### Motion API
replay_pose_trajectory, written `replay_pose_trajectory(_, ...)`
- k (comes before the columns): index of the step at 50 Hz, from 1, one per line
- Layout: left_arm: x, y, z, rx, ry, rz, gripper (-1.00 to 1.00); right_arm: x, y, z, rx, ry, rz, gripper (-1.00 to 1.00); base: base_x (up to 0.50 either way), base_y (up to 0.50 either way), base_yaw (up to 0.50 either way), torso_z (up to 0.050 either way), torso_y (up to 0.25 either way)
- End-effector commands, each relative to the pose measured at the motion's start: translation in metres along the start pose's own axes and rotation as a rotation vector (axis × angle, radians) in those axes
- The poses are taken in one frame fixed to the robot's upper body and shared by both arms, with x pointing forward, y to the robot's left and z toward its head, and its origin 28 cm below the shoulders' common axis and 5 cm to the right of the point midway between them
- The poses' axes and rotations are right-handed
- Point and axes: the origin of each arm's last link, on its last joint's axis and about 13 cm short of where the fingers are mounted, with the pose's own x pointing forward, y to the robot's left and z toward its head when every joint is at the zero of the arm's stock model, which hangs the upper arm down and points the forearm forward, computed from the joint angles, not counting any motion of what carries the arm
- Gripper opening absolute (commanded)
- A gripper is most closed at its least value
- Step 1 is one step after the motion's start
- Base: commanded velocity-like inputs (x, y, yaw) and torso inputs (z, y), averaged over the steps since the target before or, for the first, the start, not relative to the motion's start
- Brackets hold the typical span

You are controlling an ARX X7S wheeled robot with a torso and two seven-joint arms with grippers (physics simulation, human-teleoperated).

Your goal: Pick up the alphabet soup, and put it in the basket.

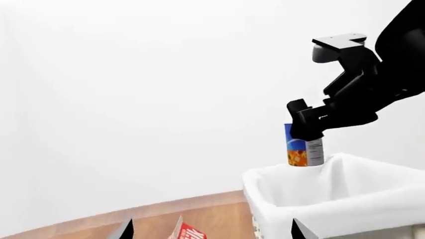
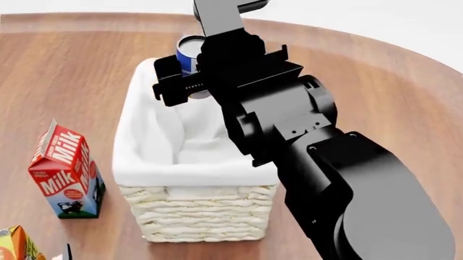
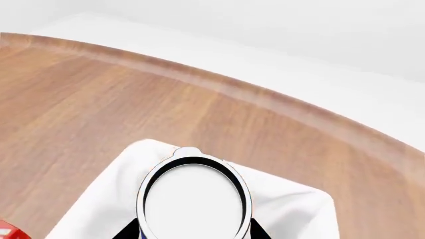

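Alphabet soup point(image 1: 305, 150) held upright in mid-air, blue label with orange band showing, bottom edge level with the far rim of the basket point(image 1: 345, 199). Clamped near its top by the right tool point(image 1: 307, 130), one black finger on each side of the can. From the head view, can point(image 2: 190, 50) poised over the basket's far end, above the white cloth lining, silver top just visible past the right tool point(image 2: 197, 81). From the right wrist view, white can top point(image 3: 193, 199) filling the lower middle, ringed in dark, with the basket lining point(image 3: 292, 204) spread beneath it.

Basket point(image 2: 203, 216) standing on the wooden worktop point(image 2: 376, 97), woven cream sides, cloth folded over the rim. Milk carton point(image 2: 65, 172) upright just beside the basket, on the robot's left. Another carton corner point(image 2: 16, 245) at the near left edge. Left tool out of clear sight, only dark tips at the edge of its own wrist view: grip state impossible to tell.
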Motion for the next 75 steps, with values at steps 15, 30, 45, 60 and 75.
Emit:
replay_pose_trajectory(15, -0.0006, 0.0000, 0.0011, -0.028, 0.007, -0.019, 1.00, -0.0004, 0.0014, 0.0034, -0.036, -0.018, 0.002, -1.00, 0.00, 0.00, 0.00, 0.000, -0.128)
replay_pose_trajectory(30, -0.0011, 0.0006, 0.0023, -0.009, -0.021, -0.002, 1.00, 0.0003, 0.0031, 0.0006, -0.042, -0.013, 0.002, -1.00, 0.00, 0.00, 0.00, 0.000, -0.020)
replay_pose_trajectory(45, -0.0008, 0.0001, 0.0014, -0.015, -0.028, 0.003, 1.00, 0.0006, 0.0022, -0.0004, -0.043, -0.012, 0.003, -1.00, 0.00, 0.00, 0.00, 0.000, -0.067)
replay_pose_trajectory(60, -0.0006, -0.0002, 0.0013, -0.020, -0.023, -0.009, 1.00, 0.0006, 0.0023, -0.0005, -0.047, -0.012, 0.005, -1.00, 0.00, 0.00, 0.00, 0.000, -0.012)
replay_pose_trajectory(75, -0.0004, -0.0001, 0.0017, 0.015, -0.036, 0.004, 1.00, 0.0008, 0.0044, -0.0018, -0.054, -0.008, 0.013, -1.00, 0.00, 0.00, 0.00, 0.000, -0.005)
